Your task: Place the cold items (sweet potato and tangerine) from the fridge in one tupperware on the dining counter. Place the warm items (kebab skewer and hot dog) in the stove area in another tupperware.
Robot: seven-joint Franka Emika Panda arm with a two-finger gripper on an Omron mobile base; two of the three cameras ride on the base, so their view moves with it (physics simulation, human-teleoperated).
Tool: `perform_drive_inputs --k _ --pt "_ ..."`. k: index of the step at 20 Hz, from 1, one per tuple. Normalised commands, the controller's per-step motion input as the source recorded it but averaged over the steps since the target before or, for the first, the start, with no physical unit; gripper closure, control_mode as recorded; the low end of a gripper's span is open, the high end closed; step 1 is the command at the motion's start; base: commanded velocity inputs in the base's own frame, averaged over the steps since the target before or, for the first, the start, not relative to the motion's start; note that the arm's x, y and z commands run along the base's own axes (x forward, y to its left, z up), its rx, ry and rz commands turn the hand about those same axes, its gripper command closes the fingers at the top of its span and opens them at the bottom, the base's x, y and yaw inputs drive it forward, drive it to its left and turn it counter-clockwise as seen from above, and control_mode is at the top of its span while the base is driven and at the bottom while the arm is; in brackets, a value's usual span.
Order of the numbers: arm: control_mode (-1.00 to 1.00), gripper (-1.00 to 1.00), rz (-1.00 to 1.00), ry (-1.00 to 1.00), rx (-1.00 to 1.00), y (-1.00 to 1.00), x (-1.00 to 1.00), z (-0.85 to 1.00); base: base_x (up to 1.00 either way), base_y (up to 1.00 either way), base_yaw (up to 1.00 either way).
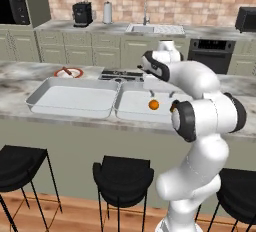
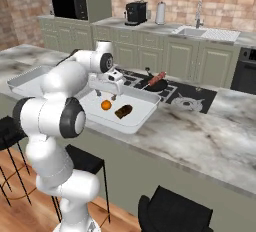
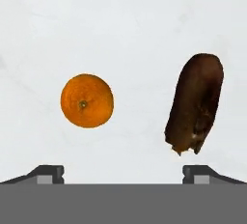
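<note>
Now both cold items lie in the right tupperware [image 2: 141, 119] on the dining counter [image 2: 210, 141]; the warm items come next.
Gripper [image 2: 108, 95] hangs spread and empty above the smooth pale tray. Glossy round tangerine [image 3: 87, 100] sits left, apart from the lumpy dark sweet potato [image 3: 196, 102]. Left tupperware [image 1: 70, 97] waits bare; the kebab skewer [image 2: 156, 79] rests far right at the black stove [image 2: 190, 98], calling for a lift and reach.

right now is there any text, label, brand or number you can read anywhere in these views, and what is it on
None: no readable word, number or sign in any view.
The tangerine and sweet potato in the tupperware are unmarked.
The tupperware itself is plain, as is the second tupperware.
The coffee machine and microwave at the back are too small to show any lettering.
</note>
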Motion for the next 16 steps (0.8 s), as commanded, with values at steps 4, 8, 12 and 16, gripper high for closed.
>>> perform_drive_inputs --k 4,8,12,16 --pt "-1.0 -1.0 -0.06 -0.31 0.0 -0.35 -1.0 0.14 0.0 0.0 0.0" --pt "-1.0 -1.0 0.0 -0.37 -0.04 -0.06 -1.0 0.0 0.0 0.0 0.0" --pt "-1.0 -1.0 0.0 -0.36 -0.04 0.04 -1.0 0.0 0.0 0.0 0.0" --pt "-1.0 -1.0 0.09 -0.1 -0.18 0.26 -0.91 0.11 0.0 0.0 0.0"
